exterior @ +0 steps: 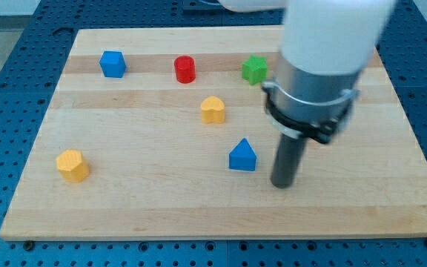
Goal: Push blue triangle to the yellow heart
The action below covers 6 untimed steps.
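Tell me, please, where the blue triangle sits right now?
The blue triangle lies right of centre, just left of my tip and below the yellow heart.

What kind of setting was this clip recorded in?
Most likely a robotics lab bench: a wooden board lies on a blue perforated table, small coloured blocks such as the blue triangle and yellow heart are scattered on it, and my tip is moving beside the triangle.

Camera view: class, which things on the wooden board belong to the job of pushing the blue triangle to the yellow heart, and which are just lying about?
Belong to the job:
blue triangle
yellow heart, up and left of it
my tip, just right of the blue triangle

Just lying about:
blue block
red cylinder
green star
yellow block
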### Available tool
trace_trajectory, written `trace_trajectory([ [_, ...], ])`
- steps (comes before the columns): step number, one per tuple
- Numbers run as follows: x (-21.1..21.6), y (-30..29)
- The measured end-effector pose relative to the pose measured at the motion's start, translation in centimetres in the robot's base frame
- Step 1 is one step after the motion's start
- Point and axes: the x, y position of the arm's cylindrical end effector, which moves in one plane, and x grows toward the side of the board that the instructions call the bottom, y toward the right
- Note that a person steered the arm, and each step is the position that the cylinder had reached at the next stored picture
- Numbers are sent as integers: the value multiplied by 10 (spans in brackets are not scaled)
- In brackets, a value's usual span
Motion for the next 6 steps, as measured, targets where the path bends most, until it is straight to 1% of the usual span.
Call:
trace_trajectory([
  [1,-49,-19],
  [2,-53,-32],
  [3,-8,-19],
  [4,21,-12],
  [5,29,-24],
  [6,6,-48],
])
